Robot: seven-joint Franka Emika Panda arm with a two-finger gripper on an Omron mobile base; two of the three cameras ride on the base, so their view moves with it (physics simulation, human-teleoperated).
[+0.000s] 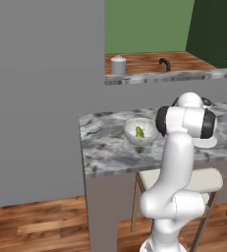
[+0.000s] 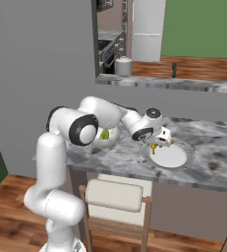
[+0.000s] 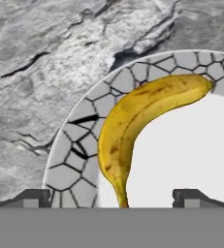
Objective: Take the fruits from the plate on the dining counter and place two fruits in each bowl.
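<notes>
while spread — jaws above banana [image 3: 142, 116]

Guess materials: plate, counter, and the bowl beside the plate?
Plate: looks like glazed ceramic, with a plain white centre and a rim patterned in grey cracked mosaic.
Counter: looks like polished stone, marble or granite, going by its grey-and-white veining.
Bowl: probably ceramic or stoneware, pale and speckled; its finish is too small to judge.
All rendered, so these are guesses from looks.

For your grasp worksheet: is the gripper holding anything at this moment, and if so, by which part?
Nothing is held. The gripper is open above the plate, fingertips either side of the banana stem end, not closed on it.
</notes>
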